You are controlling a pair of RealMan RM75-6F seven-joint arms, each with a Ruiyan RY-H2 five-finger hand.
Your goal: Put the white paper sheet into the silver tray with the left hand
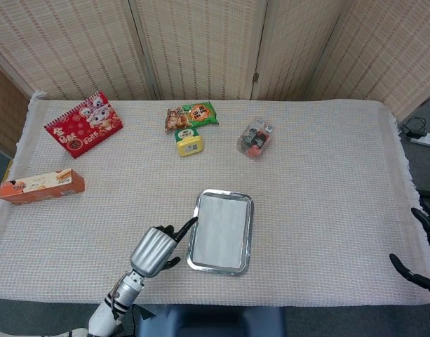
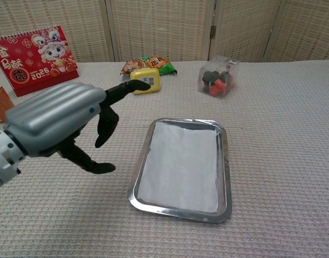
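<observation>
The white paper sheet [image 1: 219, 229] [image 2: 181, 165] lies flat inside the silver tray [image 1: 198, 204] [image 2: 225, 172] near the table's front edge. My left hand [image 1: 153, 249] [image 2: 59, 121] hovers just left of the tray, raised above the cloth, its fingers spread and holding nothing. One fingertip reaches toward the tray's left rim without touching the paper. Dark fingers of my right hand [image 1: 419, 256] show at the far right edge of the head view, spread apart and off the table.
At the back stand a red calendar [image 1: 83, 124] [image 2: 33, 59], a snack packet [image 1: 192, 114], a yellow box [image 1: 190, 142] [image 2: 145, 80] and a clear bag of small items [image 1: 255, 137] [image 2: 218, 76]. An orange carton [image 1: 42, 186] lies at the left edge.
</observation>
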